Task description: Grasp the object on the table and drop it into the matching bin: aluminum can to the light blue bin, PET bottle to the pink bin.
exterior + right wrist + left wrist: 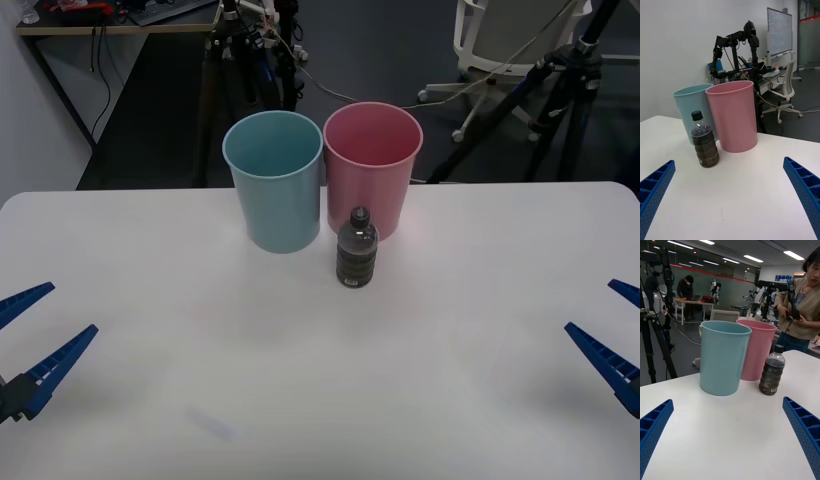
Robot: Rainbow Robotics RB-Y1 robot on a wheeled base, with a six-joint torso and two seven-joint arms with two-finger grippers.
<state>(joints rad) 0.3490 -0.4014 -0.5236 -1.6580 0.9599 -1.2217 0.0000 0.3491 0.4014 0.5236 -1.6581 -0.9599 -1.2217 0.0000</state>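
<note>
1. My left gripper (28,345) waits at 8 o'clock over the table (150,380), fingers spread and holding nothing.
2. My right gripper (615,335) waits at 4 o'clock, fingers also spread, nothing between them.
3. The PET bottle (357,249) stands upright toward 12 o'clock, well apart from both.
4. Just behind it the pink bin (370,165) stands at 1 o'clock and the light blue bin (274,180) at 11 o'clock, side by side.
</note>
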